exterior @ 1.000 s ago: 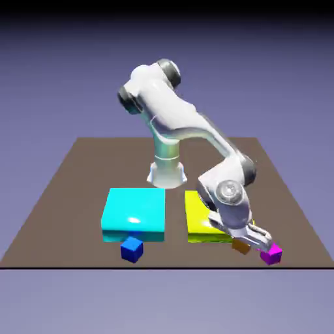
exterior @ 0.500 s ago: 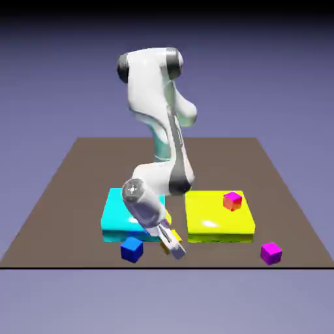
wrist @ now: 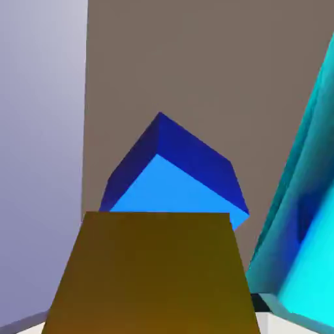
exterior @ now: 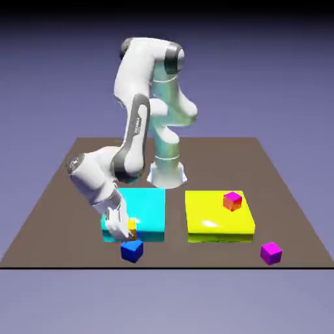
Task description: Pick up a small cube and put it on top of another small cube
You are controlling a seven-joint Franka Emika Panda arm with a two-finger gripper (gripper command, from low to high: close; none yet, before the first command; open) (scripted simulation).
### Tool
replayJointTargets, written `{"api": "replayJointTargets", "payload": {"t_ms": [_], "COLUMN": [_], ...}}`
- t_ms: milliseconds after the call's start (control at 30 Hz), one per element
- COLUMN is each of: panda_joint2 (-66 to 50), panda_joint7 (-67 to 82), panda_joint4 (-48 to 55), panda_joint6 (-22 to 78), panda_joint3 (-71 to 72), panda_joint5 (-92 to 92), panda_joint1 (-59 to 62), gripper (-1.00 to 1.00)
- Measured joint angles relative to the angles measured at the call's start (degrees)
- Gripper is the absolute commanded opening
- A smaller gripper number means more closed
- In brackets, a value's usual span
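Swung across the table since the earlier frames, the gripper [exterior: 124,233] has carried the small orange-yellow cube [exterior: 132,226] from the exterior view's right over to its left, while the other blocks have stayed put. At the exterior view's left, the fingers are closed on that cube, which shows large between the tips in the hand view. Just below the gripper sits the small dark blue cube [exterior: 132,251], resting on the table [exterior: 218,156]. In the hand view its upper corner and part of its bright top show beyond the held cube, turned at an angle to it. Whether the two cubes touch cannot be told.

Behind the gripper, on the robot's side, lies the large flat cyan block [exterior: 147,205]. It is near enough that a finger or the cube might catch its edge if the arm came down too far back. Farther right of the tool is the yellow block [exterior: 218,218], with the red-and-magenta cube [exterior: 232,201] on top; well apart from the gripper, at the far right, is the magenta cube [exterior: 271,253].

The carry looks nearly finished, with lining up and lowering to come. Leftover swing could make the held cube knock the blue one aside. Letting go off-centre, or with the corners mismatched, could leave it overhanging and liable to topple; opening too high could make it bounce off.
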State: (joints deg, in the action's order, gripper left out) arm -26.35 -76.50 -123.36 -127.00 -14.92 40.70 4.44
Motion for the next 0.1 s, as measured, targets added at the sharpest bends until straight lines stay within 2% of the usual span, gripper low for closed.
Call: {"api": "replayJointTargets", "payload": {"t_ms": [100], "panda_joint2": [1.23], "panda_joint7": [-1.25], "panda_joint4": [0.21], "panda_joint6": [0.92], "panda_joint3": [1.57], "panda_joint5": [-1.84], "panda_joint1": [2.06], "gripper": [1.00]}}
